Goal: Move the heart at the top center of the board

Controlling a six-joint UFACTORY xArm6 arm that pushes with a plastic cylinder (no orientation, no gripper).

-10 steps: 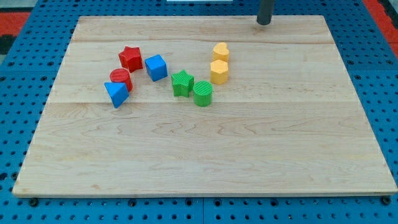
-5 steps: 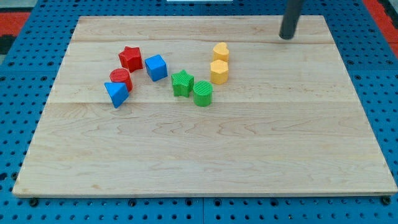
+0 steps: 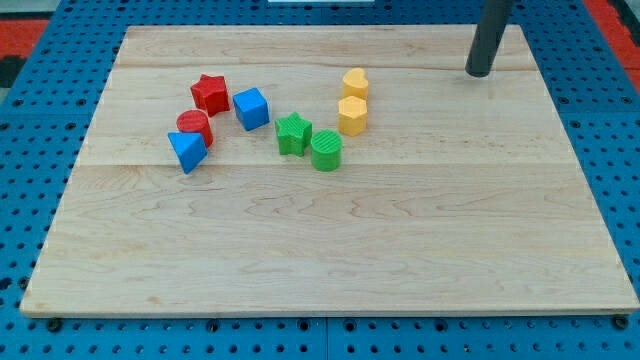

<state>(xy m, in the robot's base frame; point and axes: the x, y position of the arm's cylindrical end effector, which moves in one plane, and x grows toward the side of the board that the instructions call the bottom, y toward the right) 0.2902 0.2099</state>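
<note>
The yellow heart (image 3: pixel 354 81) touches the yellow hexagon's (image 3: pixel 351 115) top side. Likely light, hard, sliding readily on the tabletop (image 3: pixel 330 250); push its lower flank. My tip (image 3: pixel 479 73), a jawless tool, stands well right.

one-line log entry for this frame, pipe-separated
tip: top right of board, touching no block | yellow heart: top centre, against yellow hexagon below it | push: not yet begun

— The counter (image 3: pixel 330 250): pale wood, smooth, faint grain, slight sheen?
— Yes. Beside it, the green cylinder (image 3: pixel 326 151) looks matt plastic, ridged on its side; my tip (image 3: pixel 479 72) is matt dark.
</note>
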